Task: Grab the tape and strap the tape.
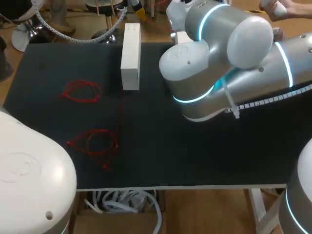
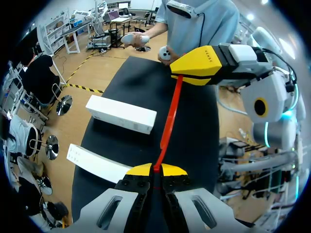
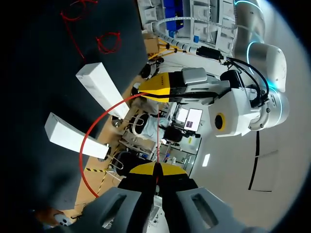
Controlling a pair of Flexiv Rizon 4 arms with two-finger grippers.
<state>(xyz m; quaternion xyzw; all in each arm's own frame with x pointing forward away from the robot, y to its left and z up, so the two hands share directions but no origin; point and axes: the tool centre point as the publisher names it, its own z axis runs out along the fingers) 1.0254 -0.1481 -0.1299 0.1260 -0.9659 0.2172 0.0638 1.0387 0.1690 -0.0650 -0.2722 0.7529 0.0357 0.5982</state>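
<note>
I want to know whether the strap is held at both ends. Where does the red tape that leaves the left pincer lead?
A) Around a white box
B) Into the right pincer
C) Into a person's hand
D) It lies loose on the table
B: in the left wrist view the red tape runs from the shut left pincer to the right pincer, which grips its other end.
</note>
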